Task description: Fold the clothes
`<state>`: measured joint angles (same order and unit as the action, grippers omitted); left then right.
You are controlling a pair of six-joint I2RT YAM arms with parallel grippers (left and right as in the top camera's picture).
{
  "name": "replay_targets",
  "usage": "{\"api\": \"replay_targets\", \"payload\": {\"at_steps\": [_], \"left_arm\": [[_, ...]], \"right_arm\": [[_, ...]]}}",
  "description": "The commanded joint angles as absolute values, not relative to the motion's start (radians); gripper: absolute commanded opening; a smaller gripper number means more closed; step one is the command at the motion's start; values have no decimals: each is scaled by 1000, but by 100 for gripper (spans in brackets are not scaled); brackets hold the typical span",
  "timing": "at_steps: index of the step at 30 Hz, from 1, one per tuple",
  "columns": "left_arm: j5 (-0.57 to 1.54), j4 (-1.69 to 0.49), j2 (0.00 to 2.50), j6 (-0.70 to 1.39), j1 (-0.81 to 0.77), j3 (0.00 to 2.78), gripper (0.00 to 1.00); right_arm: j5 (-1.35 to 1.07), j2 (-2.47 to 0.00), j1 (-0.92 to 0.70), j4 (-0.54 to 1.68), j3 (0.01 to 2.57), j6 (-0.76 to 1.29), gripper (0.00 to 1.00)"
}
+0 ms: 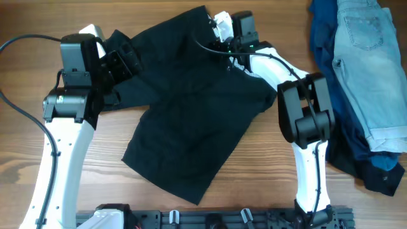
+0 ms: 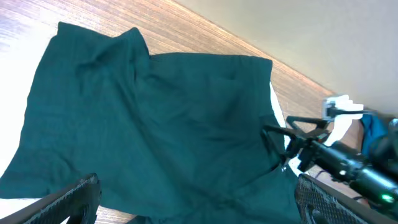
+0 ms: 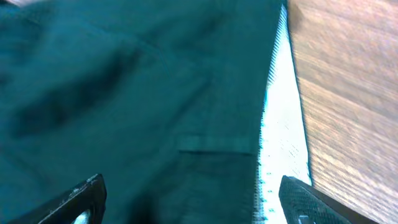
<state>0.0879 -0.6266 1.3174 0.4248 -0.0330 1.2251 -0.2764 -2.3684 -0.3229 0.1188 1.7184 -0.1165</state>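
Black shorts lie spread on the wooden table, waistband toward the back, a leg reaching the front. They look dark teal in the left wrist view and right wrist view. Pale mesh waistband lining shows along the edge. My left gripper is open over the shorts' left edge, fingers wide apart. My right gripper is open over the waistband at the back, fingers spread. Light-blue denim shorts and dark blue garments lie piled at the right.
The pile at the right reaches the table's right edge, with dark fabric trailing forward. Bare wooden table lies at the front left. A black cable curves at the left. The arm bases stand along the front edge.
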Motion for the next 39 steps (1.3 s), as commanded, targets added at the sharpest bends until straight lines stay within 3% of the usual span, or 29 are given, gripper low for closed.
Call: {"api": "replay_targets", "payload": {"at_steps": [1,4,11,20,27,39], "left_arm": [[85,-628,1324,423,-37,1224,100],[85,-636,1324,423,-37,1224,100],[85,-641,1324,423,-37,1224,100],[85,-645,1324,423,-37,1224,100],[85,-649,1324,423,-37,1224,100],[85,-653,1324,423,-38,1224,100]], "right_arm": [[-150,-2401,-340,110,1724,-102,87],[-127,-2409,-342,92,1724,-102,82],[-126,-2416,-349,111,1724,-102,57],[-126,-2416,-350,165,1724,-102,48],[-126,-2416,-350,183,1724,-83,19],[-3,-2404,-300,117,1724,195,8]]}}
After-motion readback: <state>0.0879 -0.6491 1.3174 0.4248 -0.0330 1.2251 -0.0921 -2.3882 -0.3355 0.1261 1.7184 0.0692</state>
